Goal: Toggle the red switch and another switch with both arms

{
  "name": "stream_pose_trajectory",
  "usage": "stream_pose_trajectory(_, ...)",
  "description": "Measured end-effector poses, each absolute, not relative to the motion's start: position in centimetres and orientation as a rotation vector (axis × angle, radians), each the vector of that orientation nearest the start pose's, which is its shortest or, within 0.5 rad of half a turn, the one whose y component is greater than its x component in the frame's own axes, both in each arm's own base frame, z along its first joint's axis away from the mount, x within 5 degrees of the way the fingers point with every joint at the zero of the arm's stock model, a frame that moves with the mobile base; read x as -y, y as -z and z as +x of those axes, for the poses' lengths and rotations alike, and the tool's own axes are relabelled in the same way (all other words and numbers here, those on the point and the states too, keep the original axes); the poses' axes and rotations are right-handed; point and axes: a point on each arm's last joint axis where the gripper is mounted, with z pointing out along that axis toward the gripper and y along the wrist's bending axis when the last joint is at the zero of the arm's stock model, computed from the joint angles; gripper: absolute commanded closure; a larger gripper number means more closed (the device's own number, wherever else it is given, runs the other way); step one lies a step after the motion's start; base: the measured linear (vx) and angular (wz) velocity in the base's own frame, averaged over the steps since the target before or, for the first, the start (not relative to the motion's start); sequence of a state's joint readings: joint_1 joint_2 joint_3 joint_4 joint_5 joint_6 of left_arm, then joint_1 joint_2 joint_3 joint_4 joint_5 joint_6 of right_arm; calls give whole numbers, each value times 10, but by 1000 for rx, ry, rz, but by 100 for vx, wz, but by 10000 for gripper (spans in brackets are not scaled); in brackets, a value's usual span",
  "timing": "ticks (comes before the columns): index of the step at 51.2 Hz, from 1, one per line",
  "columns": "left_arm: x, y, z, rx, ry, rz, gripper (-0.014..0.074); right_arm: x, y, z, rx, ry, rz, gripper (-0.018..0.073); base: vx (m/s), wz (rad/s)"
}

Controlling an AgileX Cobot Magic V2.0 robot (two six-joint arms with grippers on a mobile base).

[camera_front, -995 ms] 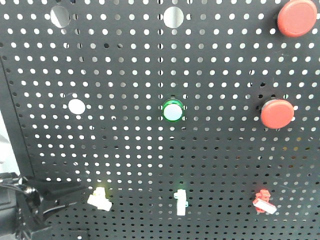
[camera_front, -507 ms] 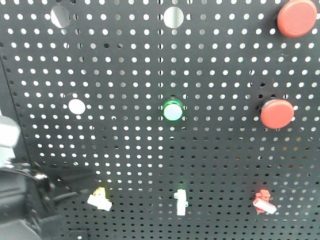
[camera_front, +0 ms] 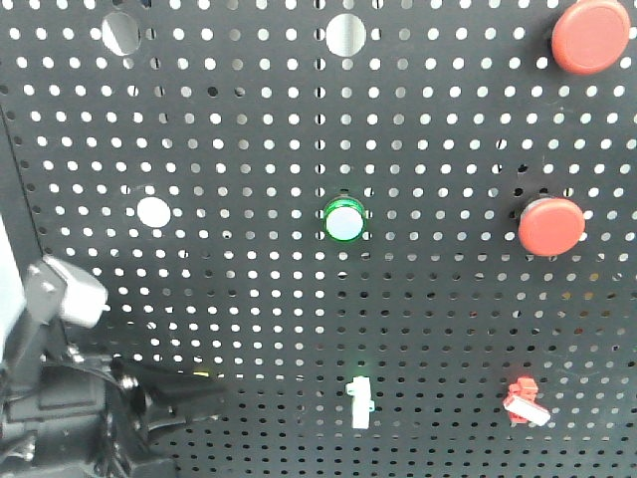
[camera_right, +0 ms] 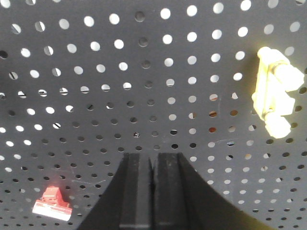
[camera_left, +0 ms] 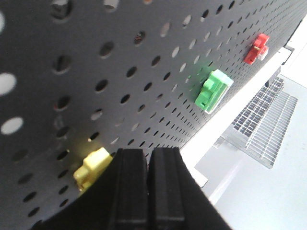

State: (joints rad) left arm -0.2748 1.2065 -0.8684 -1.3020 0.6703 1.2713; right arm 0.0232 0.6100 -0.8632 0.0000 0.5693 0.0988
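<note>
**Front view.** Locate the red switch (camera_front: 525,403) low on the right of the pegboard (camera_front: 249,129), with the narrow white toggle (camera_front: 360,402) to its left in the same row. Look for another switch further left in that row. Hidden here behind the left gripper (camera_front: 204,396), reaching in from the lower left corner. Note the green button (camera_front: 343,220) and two red push buttons (camera_front: 551,225) higher up, well apart from that row. No sight of the right gripper here.

**Left wrist view.** Find another switch (camera_left: 91,170), yellowish here, just beside the fingers (camera_left: 129,184). Contact cannot be confirmed. Read these fingers as pressed together, pinching nothing. Note the white toggle (camera_left: 213,90), green-tinted here, and the red switch (camera_left: 255,48) further along, both well clear.

**Right wrist view.** Read the fingers (camera_right: 168,191) of the right gripper (camera_right: 149,160) as pressed together and empty. Find the red switch (camera_right: 52,203) low at left, apart from the tips. Note a pale toggle (camera_right: 274,91) at upper right, identity uncertain.

**Handling.** Treat both levers as probably small, light, rigid plastic with a snap action. Do not grasp. Push the lever tip with the closed fingertips, along its travel. Guard against slipping off the short tip or catching a pegboard hole. Nothing seen between fingertips and switches.
</note>
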Motion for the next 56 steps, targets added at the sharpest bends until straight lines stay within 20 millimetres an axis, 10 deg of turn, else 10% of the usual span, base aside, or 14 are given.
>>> stream_pose_trajectory(56, 105, -323, 222, -1989, 558, 719, 603, -3, -400, 108, -1799, -87, 68, 566, 0, 0)
